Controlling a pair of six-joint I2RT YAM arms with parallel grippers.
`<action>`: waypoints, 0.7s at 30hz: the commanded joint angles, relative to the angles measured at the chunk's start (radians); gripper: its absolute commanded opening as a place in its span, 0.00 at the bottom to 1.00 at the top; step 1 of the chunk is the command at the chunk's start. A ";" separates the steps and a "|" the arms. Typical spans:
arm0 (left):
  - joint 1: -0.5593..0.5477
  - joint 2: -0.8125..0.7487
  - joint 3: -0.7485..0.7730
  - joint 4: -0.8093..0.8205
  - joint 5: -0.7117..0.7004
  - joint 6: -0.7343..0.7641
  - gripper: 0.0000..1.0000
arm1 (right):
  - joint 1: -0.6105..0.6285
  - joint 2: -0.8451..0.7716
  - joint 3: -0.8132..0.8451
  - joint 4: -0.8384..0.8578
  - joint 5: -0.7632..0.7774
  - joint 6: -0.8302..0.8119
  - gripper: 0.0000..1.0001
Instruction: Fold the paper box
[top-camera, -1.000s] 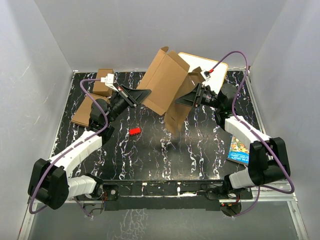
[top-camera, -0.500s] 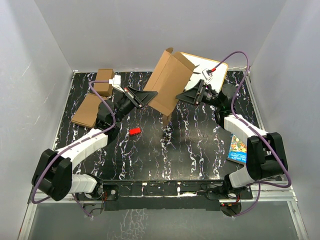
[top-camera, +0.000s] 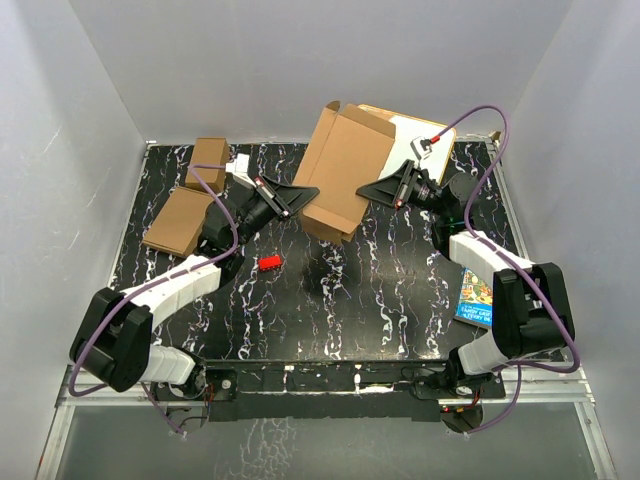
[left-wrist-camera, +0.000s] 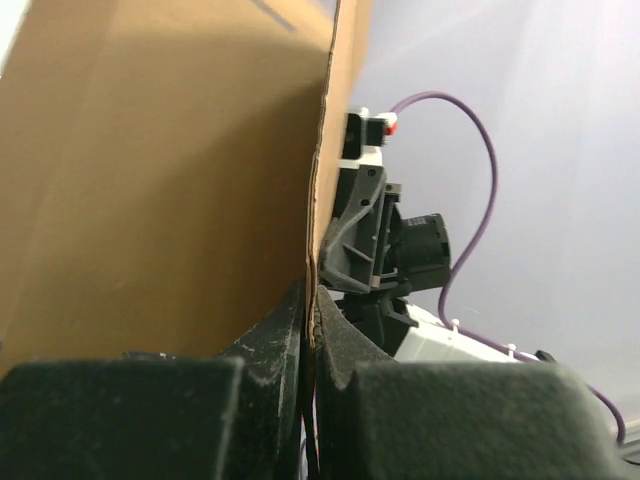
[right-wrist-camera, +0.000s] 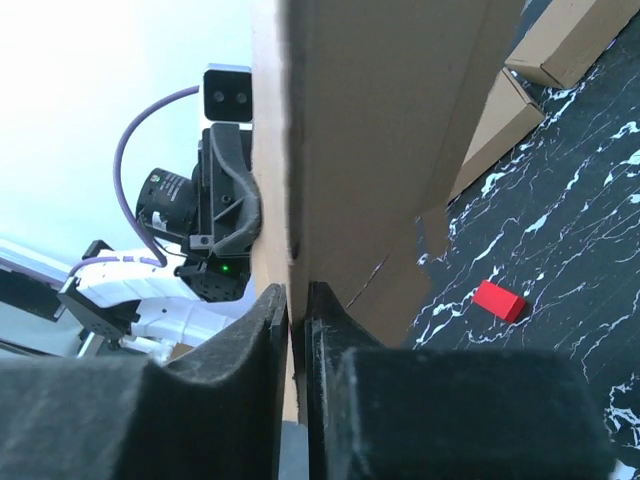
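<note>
Between left claw (top-camera: 311, 192), right claw (top-camera: 363, 188): paper box (top-camera: 345, 165)

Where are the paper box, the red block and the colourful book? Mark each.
paper box (top-camera: 345, 180), top view, on its broad brown face.
red block (top-camera: 268, 263), top view, on its upper side.
colourful book (top-camera: 476, 302), top view, on its visible cover.

One paper box (top-camera: 345, 175), two cartons (top-camera: 208, 163) (top-camera: 180, 220), one block (top-camera: 268, 263)
</note>
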 joint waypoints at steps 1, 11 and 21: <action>-0.015 -0.020 -0.001 -0.063 0.016 0.058 0.00 | -0.001 -0.050 -0.002 0.037 0.030 -0.036 0.08; 0.043 -0.082 0.020 -0.106 0.084 0.162 0.00 | -0.015 -0.091 -0.037 -0.027 -0.054 -0.180 0.67; 0.260 -0.186 0.221 -0.570 0.452 0.396 0.00 | -0.215 -0.264 0.151 -1.299 -0.310 -1.705 0.87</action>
